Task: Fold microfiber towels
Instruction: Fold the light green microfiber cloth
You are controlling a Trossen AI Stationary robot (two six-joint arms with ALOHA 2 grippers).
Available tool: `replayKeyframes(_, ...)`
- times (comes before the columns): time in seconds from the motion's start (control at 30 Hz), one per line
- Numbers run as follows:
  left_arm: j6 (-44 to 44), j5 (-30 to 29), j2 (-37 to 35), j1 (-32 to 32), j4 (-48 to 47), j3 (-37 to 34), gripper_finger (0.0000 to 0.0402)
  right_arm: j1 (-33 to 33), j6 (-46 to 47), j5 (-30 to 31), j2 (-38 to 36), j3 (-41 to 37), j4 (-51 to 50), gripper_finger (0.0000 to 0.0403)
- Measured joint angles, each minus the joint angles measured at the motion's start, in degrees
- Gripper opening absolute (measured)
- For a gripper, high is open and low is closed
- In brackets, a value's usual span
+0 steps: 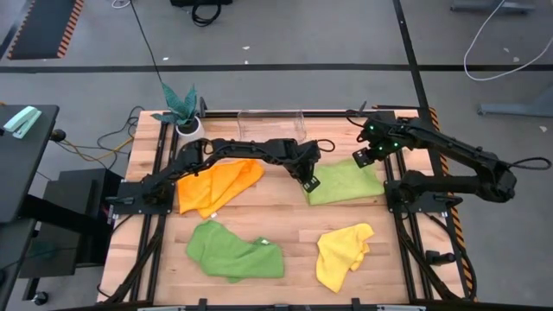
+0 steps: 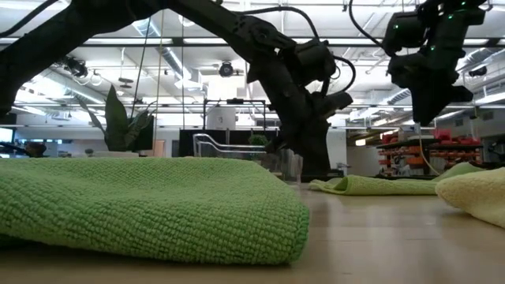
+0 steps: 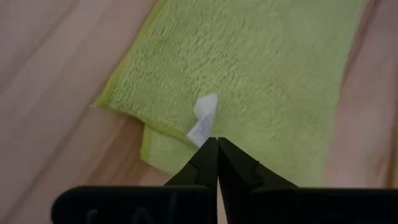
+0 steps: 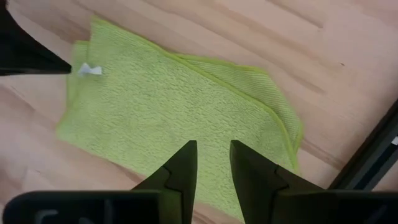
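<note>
The light lime green towel (image 1: 346,181) lies folded near the tabletop's far right edge. The left pincer (image 3: 216,144) is pinched closed at its white tag (image 3: 204,118); the right pincer (image 4: 213,155) hovers above, slightly parted, empty.

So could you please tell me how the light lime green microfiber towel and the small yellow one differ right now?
The light lime green microfiber towel lies flat and folded; the yellow microfiber towel is crumpled. The left gripper, shut, and right gripper, open, attend the lime one; the yellow lies alone. Both rest on the wooden table.
</note>
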Motion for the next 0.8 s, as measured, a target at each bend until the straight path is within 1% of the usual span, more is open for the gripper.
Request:
replayKeyframes(0.13, 1.47, -1.23, 0.30, -0.39, 0.55, 0.04, 0.0006, 1.08, 0.89, 0.09, 0.03, 0.00, 0.71, 0.0103)
replayKeyframes(0.3, 1.64, -2.94, 0.90, -0.41, 0.53, 0.01, 0.0023, 2.14, 0.99, 0.65, 0.05, 0.00, 2.39, 0.0103)
replayKeyframes(0.37, 2.22, -3.10, 1.00, -0.41, -0.17, 0.00, 0.0024, 2.44, 1.00, 1.18, 0.19, 0.00, 2.42, 0.0103)
replayKeyframes(0.6, 2.99, -3.09, 2.91, -1.13, -0.81, 0.14, 0.0006, 2.66, 1.09, 1.57, 0.51, 0.00, 2.53, 0.0103)
replayKeyframes(0.8, 3.37, -3.05, 3.65, -2.05, -4.37, 0.37, 0.0024, 2.66, 1.31, 1.57, 0.48, 0.00, 2.50, 0.0103)
